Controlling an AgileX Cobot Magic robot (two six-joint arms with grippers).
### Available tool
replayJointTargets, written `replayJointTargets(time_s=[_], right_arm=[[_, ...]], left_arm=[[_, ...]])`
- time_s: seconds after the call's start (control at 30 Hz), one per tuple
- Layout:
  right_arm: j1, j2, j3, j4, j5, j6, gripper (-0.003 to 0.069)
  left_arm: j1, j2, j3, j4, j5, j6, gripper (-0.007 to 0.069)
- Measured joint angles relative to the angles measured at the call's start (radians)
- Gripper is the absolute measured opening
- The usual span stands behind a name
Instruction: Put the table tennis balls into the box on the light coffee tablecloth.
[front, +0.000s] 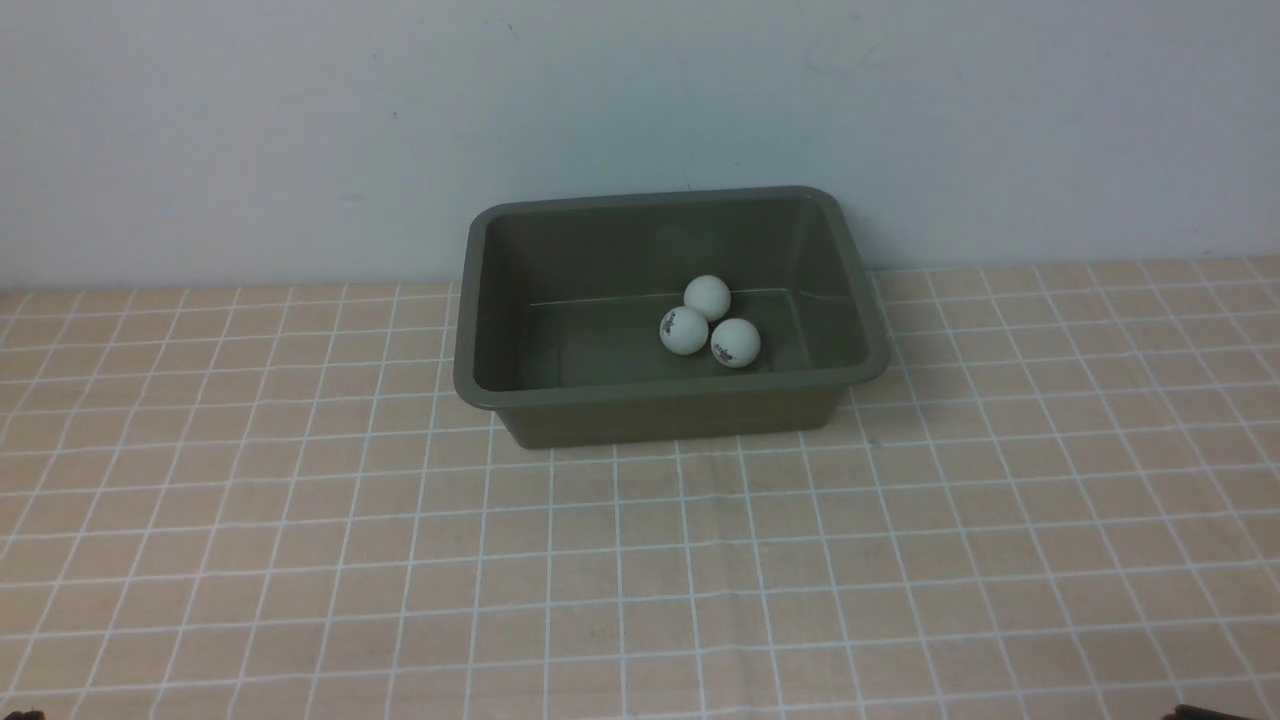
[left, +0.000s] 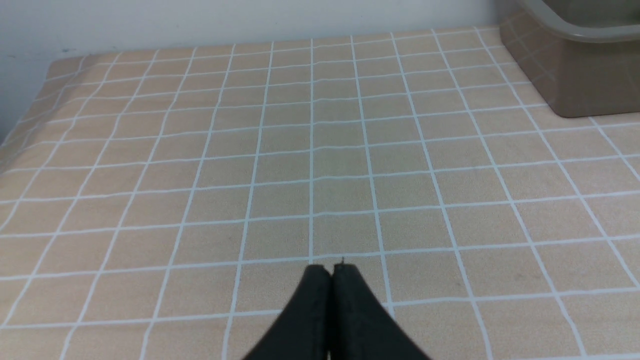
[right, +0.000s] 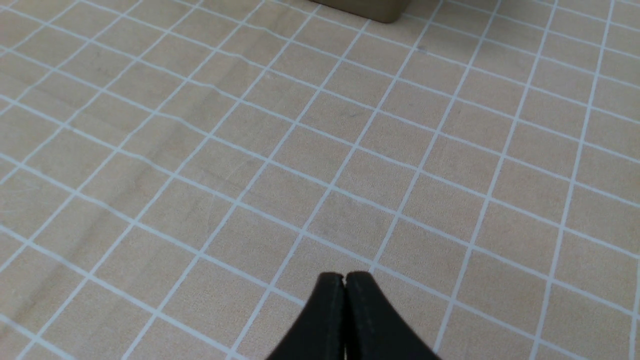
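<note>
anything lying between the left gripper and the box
Nothing: in the left wrist view only bare light coffee tablecloth stretches from the shut left gripper to the box.

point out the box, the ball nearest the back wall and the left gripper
box (front: 660, 395), front view, near rim
back ball (front: 707, 297), front view, its middle
left gripper (left: 330, 270), left wrist view, shut tips

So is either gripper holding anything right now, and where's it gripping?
Nothing is held. The left gripper and right gripper are both shut on nothing above the tablecloth. All three table tennis balls lie in the box.
</note>
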Motion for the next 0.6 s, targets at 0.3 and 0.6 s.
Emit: replayJointTargets(time_s=[0.3, 0.6], right_arm=[[-0.255, -0.126, 0.0, 0.018, -0.047, -0.021, -0.0015], [-0.427, -0.335, 0.0, -0.005, -0.042, -0.019, -0.0015]], left_arm=[[0.0, 0.0, 0.0, 0.0, 0.0, 0.0, -0.0058], [0.0, 0.0, 0.0, 0.0, 0.0, 0.0, -0.0058]])
